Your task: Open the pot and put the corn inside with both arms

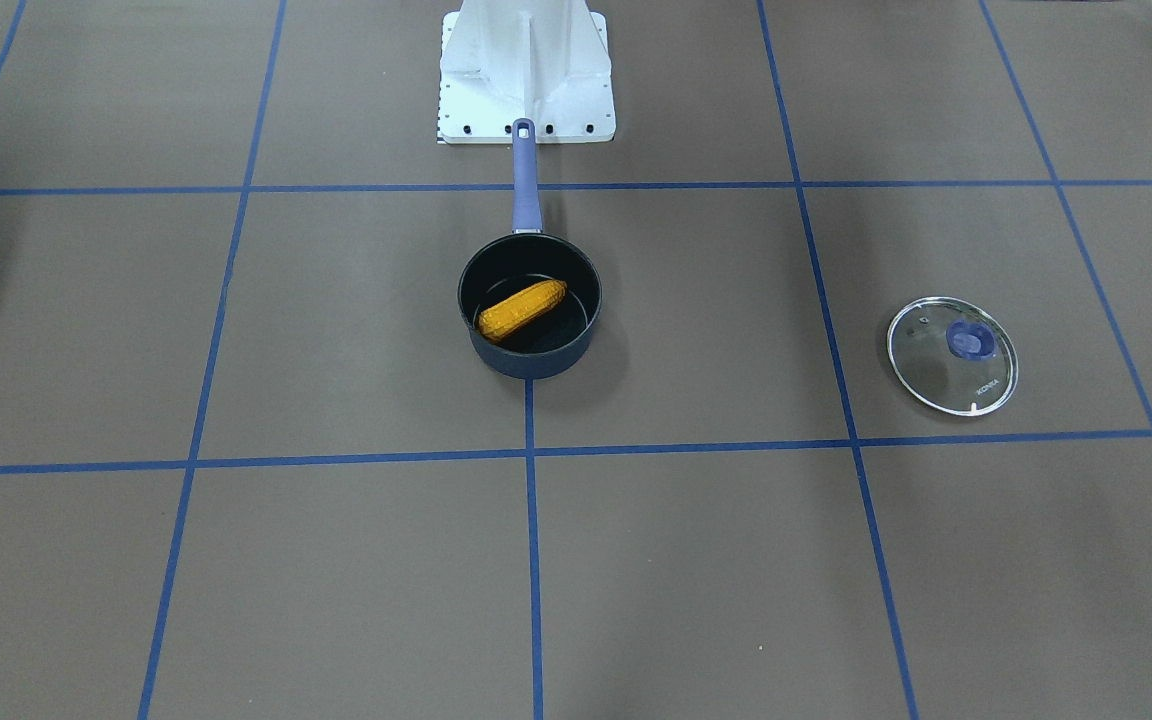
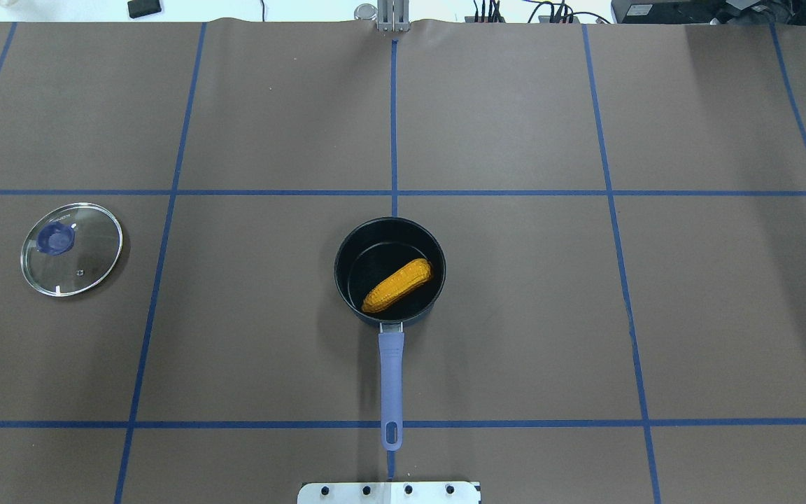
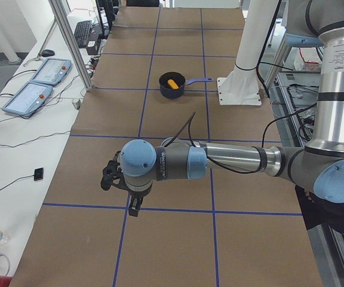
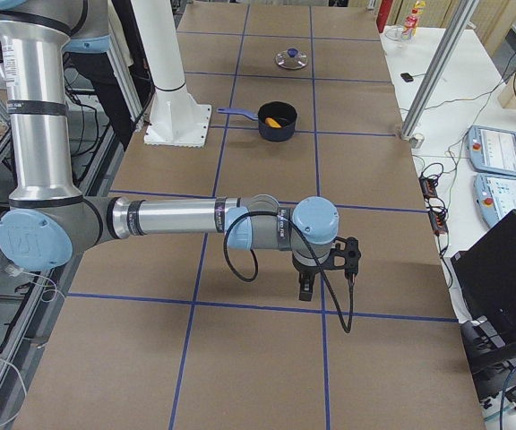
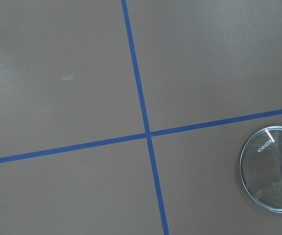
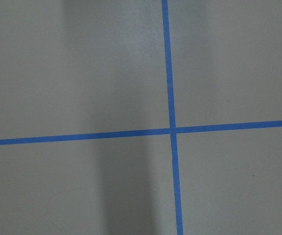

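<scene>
The navy pot stands open at the table's middle, its lavender handle pointing at the robot's base. The orange-yellow corn lies inside it, slanted on the black bottom; the overhead view shows the pot and corn too. Both grippers are far from the pot. The left gripper shows only in the exterior left view, high over the table's left end. The right gripper shows only in the exterior right view, over the right end. I cannot tell whether either is open or shut.
The round glass lid with a blue knob lies flat on the table on the robot's left; it also shows in the left wrist view. The white base mount stands behind the pot's handle. Blue tape lines grid the brown table.
</scene>
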Controlling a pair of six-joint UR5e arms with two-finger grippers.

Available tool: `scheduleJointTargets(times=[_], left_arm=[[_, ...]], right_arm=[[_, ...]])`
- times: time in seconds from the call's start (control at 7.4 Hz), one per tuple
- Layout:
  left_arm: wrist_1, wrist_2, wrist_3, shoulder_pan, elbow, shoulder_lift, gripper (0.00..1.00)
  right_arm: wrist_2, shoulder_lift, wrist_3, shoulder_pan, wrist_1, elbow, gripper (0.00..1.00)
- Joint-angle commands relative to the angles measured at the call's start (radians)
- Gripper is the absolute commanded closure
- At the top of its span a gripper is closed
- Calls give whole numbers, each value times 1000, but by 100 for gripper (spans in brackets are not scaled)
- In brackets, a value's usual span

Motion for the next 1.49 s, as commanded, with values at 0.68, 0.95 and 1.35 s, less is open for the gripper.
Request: scheduleJointTargets(times=[0.68,0.95,1.35], left_arm=[[-27,-1,32,2,-4,52,2],[-26,-1,25,2,6,34,2],[-24,-1,22,2,-2,29,2]], right_arm=[[-1,8,12,2,0,9,0],[1,22,12,2,0,0,0],[2,20,12,2,0,-3,0]])
